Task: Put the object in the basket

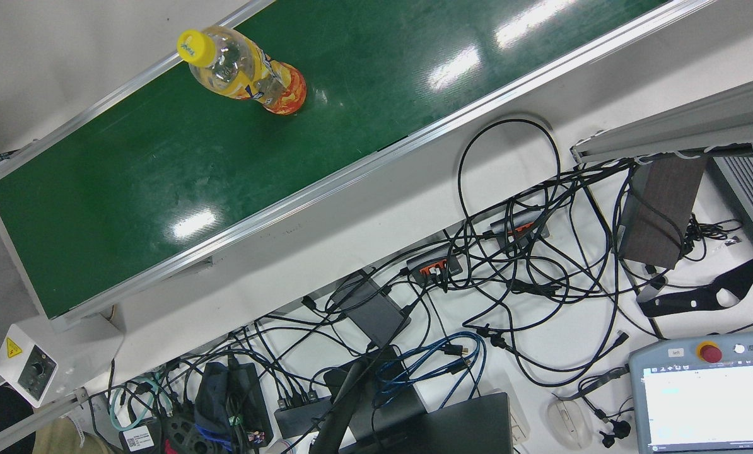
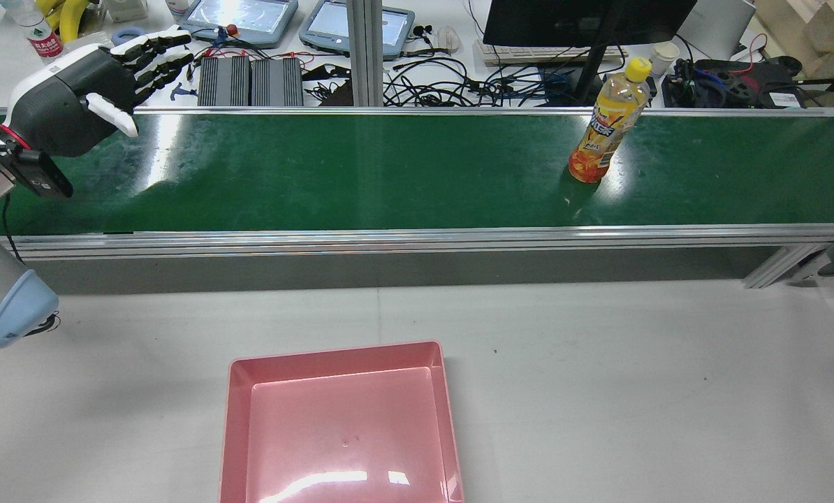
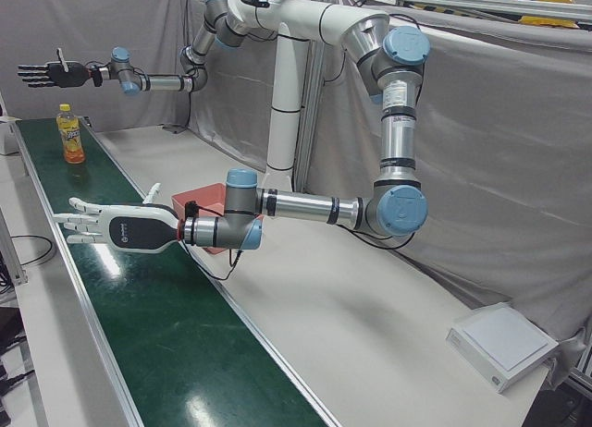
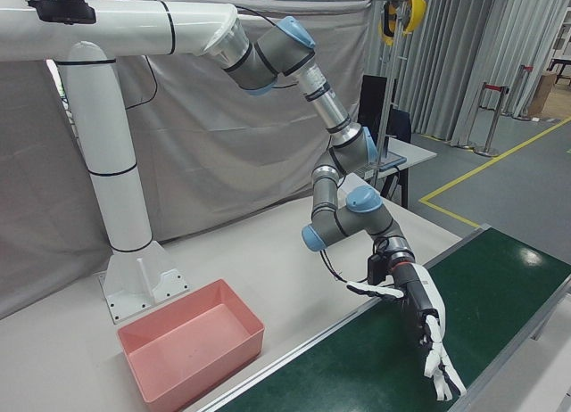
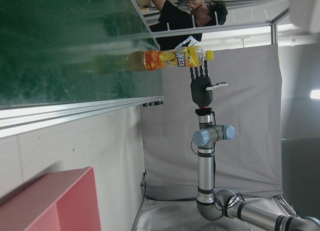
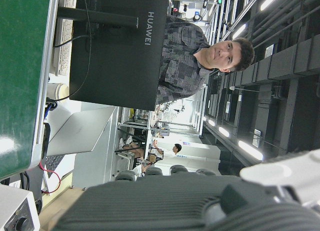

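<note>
An orange juice bottle (image 2: 605, 126) with a yellow cap stands upright on the green belt (image 2: 389, 175), toward its right end; the front view shows the bottle (image 1: 244, 72) alone. The pink basket (image 2: 333, 353) lies empty on the white table before the belt. My left hand (image 2: 89, 91) hovers open over the belt's left end, fingers spread, far from the bottle; it also shows as the low hand (image 4: 424, 332). My right hand (image 3: 46, 73) is open, raised high just beyond the bottle (image 3: 70, 134), not touching it. In the left hand view the bottle (image 5: 172, 58) stands before that hand (image 5: 202, 86).
Beyond the belt, a desk holds tangled cables (image 1: 515, 265), teach pendants (image 2: 239, 17) and a monitor (image 2: 584, 21). A control box (image 1: 29, 372) sits at the belt's end. A white box (image 3: 504, 339) lies on the table. People (image 6: 200, 56) stand behind the desk.
</note>
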You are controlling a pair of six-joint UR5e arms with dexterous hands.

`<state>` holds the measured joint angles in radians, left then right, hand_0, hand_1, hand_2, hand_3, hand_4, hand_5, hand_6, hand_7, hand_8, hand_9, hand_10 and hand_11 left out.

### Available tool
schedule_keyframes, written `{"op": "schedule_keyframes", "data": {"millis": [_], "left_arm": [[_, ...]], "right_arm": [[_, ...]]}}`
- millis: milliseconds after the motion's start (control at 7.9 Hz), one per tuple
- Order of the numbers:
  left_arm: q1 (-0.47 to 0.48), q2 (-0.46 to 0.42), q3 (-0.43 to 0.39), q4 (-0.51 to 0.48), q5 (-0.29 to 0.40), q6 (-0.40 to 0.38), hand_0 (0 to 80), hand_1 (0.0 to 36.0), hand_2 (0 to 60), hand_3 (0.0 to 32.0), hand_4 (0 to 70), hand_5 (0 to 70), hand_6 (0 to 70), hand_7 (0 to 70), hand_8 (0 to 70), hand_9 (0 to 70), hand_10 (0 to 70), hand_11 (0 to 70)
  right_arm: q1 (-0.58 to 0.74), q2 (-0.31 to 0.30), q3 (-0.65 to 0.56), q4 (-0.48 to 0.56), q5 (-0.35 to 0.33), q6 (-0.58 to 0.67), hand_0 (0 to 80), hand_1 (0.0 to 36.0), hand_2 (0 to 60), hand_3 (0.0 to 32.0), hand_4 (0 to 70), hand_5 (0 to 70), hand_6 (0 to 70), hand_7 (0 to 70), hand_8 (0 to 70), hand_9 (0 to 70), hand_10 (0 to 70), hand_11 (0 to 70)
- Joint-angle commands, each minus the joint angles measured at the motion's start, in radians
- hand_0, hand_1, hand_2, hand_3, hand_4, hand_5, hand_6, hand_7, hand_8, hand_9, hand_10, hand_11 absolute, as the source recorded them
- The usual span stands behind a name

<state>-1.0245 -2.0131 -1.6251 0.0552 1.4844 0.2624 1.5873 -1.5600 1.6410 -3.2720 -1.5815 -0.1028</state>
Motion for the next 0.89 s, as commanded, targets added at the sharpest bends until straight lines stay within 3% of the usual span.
{"op": "schedule_keyframes", "data": {"millis": [0,760], "left_arm": [[-0.002,-0.001,0.002,0.000,0.000,0.000,60.1,2.6,0.0,0.8,12.8,18.0,0.2,1.2,8.0,10.5,1.4,3.4],[-0.005,0.001,0.001,0.000,0.000,0.001,60.1,2.6,0.0,1.0,12.7,17.7,0.0,1.1,7.8,10.0,1.3,3.2]], "right_arm": [[0.000,0.000,0.000,0.000,0.000,0.000,0.0,0.0,0.0,0.0,0.0,0.0,0.0,0.0,0.0,0.0,0.0,0.0],[0.000,0.000,0.002,0.000,0.000,0.000,0.0,0.0,0.0,0.0,0.0,0.0,0.0,0.0,0.0,0.0,0.0,0.0]]}}
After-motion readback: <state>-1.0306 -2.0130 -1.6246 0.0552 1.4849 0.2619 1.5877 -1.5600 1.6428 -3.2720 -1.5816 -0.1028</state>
